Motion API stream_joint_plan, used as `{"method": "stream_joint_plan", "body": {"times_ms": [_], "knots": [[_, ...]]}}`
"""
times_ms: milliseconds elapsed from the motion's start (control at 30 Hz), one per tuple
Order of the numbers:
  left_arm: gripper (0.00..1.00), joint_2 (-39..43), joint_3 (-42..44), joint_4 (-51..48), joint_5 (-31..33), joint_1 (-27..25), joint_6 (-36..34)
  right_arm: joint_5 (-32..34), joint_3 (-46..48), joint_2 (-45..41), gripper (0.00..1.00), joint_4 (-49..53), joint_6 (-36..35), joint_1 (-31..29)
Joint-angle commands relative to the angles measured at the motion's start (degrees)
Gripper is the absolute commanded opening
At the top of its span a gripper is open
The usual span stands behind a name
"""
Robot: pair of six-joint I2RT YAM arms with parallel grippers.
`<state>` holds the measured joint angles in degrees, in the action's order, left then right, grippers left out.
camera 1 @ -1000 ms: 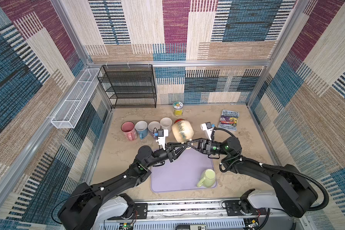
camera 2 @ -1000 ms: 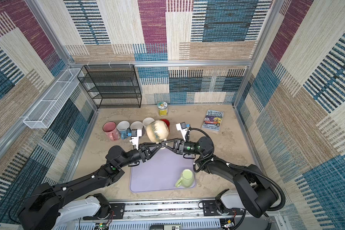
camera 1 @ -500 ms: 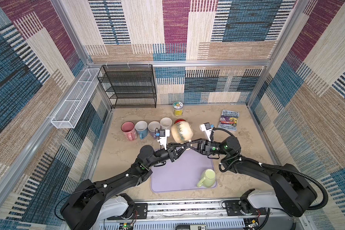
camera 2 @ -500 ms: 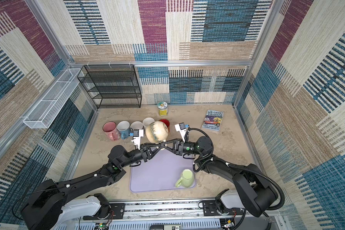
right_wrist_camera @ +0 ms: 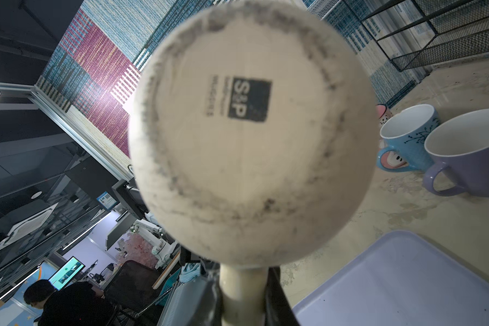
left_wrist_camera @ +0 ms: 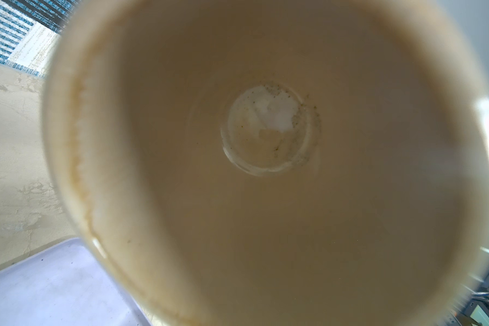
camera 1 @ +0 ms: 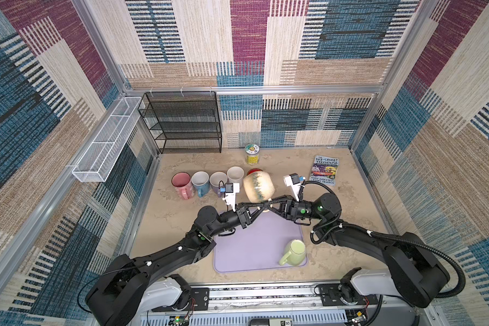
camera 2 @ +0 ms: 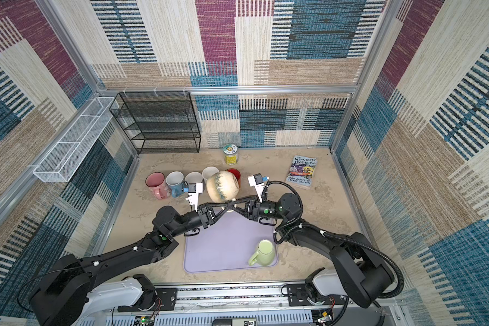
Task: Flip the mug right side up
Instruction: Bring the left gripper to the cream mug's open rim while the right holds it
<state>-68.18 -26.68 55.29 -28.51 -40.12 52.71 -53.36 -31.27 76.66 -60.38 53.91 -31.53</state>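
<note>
A round cream mug (camera 1: 259, 187) (camera 2: 222, 186) hangs in the air over the far edge of the lavender mat, lying on its side. Its mouth faces my left arm and its base faces my right arm. The left wrist view is filled by the mug's inside (left_wrist_camera: 266, 169), which hides the fingers. The right wrist view shows its stamped base (right_wrist_camera: 251, 141) and its handle (right_wrist_camera: 243, 293) pinched in my right gripper (right_wrist_camera: 243, 304). In both top views my left gripper (camera 1: 261, 207) and right gripper (camera 1: 267, 203) meet, crossed, under the mug, both shut.
A row of upright mugs stands behind: pink (camera 1: 181, 182), blue (camera 1: 200, 180), purple (camera 1: 218, 180), white (camera 1: 235, 174), red (camera 1: 254, 171). A green mug (camera 1: 294, 252) sits on the mat (camera 1: 251, 248). A jar (camera 1: 251, 153), book (camera 1: 324, 170), black rack (camera 1: 181, 122) and white wire basket (camera 1: 105, 141) stand farther off.
My left gripper's fingers have closed in under the mug. The mug and the right gripper have hardly moved.
</note>
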Motion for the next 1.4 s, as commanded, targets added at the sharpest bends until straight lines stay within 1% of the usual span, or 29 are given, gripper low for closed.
{"method": "stream_joint_plan", "body": {"times_ms": [0, 100, 200, 367, 433, 600, 733, 867, 1000, 1133, 1367], "knots": [[0.00, 0.9, 0.5, 1.9, 1.2, 0.0, -5.6, -1.9, -1.0, -0.8, 0.01, 4.4, 0.0, -0.3], [0.00, 2.0, 1.0, 1.0, 1.7, 0.0, -6.2, -1.6, -1.5, -1.3, 0.09, 6.4, -1.4, -0.2], [0.00, 3.1, 1.4, 0.1, 2.3, 0.0, -6.8, -1.7, -1.7, -1.2, 0.19, 6.9, -1.6, -0.1], [0.00, 4.2, 2.0, -0.6, 2.6, 0.1, -7.3, -1.6, -2.0, -1.2, 0.39, 7.5, -1.8, 0.1], [0.00, 4.4, 2.4, -0.7, 2.8, 0.0, -7.5, -1.7, -2.1, -1.4, 0.44, 7.8, -2.0, 0.1], [0.00, 4.5, 3.0, -0.4, 3.0, 0.1, -7.6, -1.8, -2.4, -1.2, 0.50, 8.6, -2.4, 0.1], [0.00, 5.4, 3.1, -2.0, 3.9, 0.0, -8.1, -1.4, -3.0, -1.8, 0.62, 12.5, -5.0, 0.0], [0.00, 7.1, 2.7, -6.8, 5.2, 0.1, -9.6, 0.8, -3.8, -3.2, 0.67, 20.0, -10.0, 0.1], [0.00, 8.1, 1.3, -13.0, 6.1, 0.0, -11.3, 5.0, -5.2, -4.0, 0.70, 29.1, -15.4, 0.1], [0.00, 8.8, 0.7, -16.7, 6.9, 0.0, -12.6, 8.4, -5.3, -4.8, 0.73, 34.2, -18.0, 0.1], [0.00, 6.7, 0.5, -17.9, 8.0, 0.1, -11.7, 10.5, -4.8, -6.0, 0.74, 39.2, -20.5, 0.2]]}}
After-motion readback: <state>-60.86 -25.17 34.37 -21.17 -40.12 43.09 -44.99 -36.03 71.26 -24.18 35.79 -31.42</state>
